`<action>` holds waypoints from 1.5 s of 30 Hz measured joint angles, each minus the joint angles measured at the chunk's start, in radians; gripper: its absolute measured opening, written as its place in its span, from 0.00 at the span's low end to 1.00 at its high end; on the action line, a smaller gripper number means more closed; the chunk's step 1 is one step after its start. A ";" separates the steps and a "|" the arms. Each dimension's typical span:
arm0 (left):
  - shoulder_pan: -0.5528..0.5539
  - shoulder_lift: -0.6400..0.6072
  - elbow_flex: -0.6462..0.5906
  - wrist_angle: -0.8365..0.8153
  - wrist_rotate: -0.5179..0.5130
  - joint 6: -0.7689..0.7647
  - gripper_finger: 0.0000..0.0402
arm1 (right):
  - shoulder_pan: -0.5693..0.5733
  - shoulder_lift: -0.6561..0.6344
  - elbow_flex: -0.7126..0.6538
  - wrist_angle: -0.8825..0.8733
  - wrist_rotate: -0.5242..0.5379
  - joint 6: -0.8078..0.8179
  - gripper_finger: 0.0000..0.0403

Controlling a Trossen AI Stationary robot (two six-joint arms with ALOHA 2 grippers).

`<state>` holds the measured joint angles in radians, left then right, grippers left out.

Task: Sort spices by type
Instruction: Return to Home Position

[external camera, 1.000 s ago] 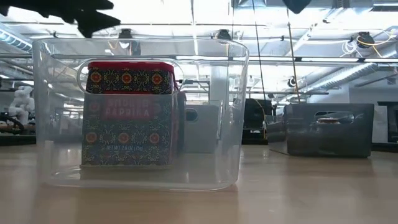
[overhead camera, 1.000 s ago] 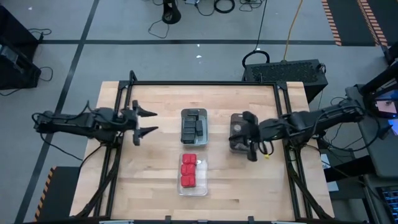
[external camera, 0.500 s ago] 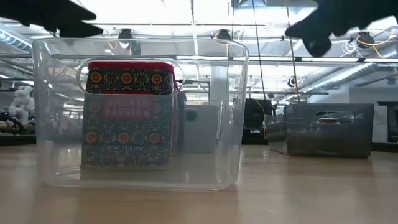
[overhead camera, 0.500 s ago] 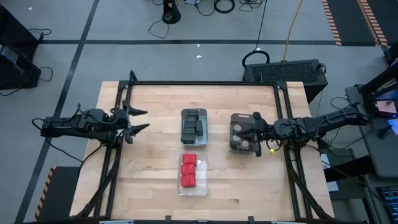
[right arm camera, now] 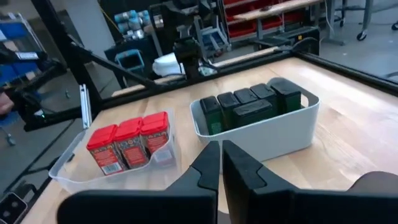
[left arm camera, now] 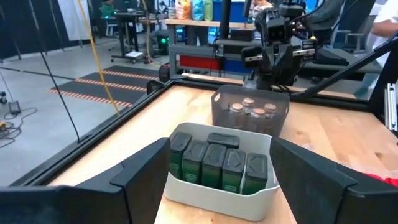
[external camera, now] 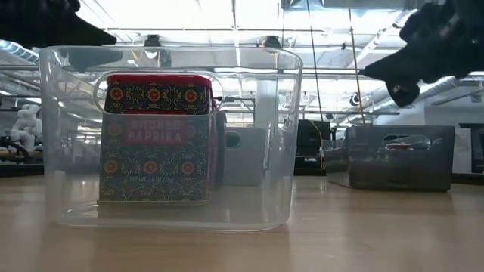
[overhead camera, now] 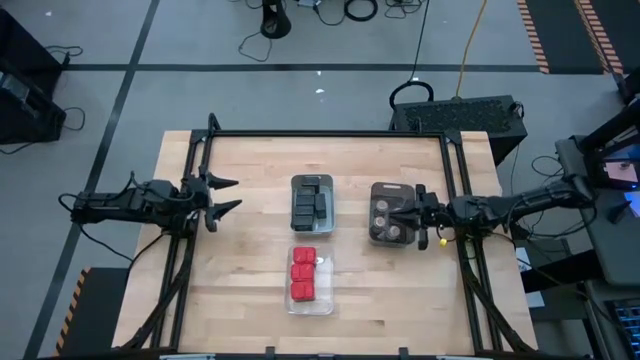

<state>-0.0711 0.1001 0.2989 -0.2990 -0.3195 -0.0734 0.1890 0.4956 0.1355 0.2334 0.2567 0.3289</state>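
Red tins [overhead camera: 303, 274] fill the near clear tray [overhead camera: 325, 303], dark tins [overhead camera: 312, 203] the middle one, and brown-topped jars [overhead camera: 380, 213] the smoky tray [overhead camera: 390, 186], so sorting looks done. Going home, the right gripper [overhead camera: 405, 213], fingers pressed together and empty, should rise clear of that rim. The left gripper [overhead camera: 232, 193], fingers spread, hovers near the wooden table's [overhead camera: 250, 290] left edge. Cables [overhead camera: 360, 10] litter the grey floor [overhead camera: 100, 50].

Two slim black jointed arms [overhead camera: 130, 200], loose black cables, pointed dark jaws
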 joint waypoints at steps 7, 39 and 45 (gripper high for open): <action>0.000 -0.001 0.000 -0.006 0.000 0.000 0.70 | 0.000 -0.154 -0.035 -0.052 0.008 -0.034 0.00; 0.003 0.016 -0.292 0.365 0.055 -0.091 0.70 | 0.000 -0.308 -0.121 -0.179 -0.024 -0.063 0.00; 0.008 0.025 -0.292 0.361 0.011 -0.022 0.70 | 0.000 -0.306 -0.121 -0.180 -0.023 -0.082 0.00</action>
<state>-0.0628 0.1246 0.0067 0.0618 -0.3086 -0.0953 0.1894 0.1898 0.0147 0.0536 0.2340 0.2470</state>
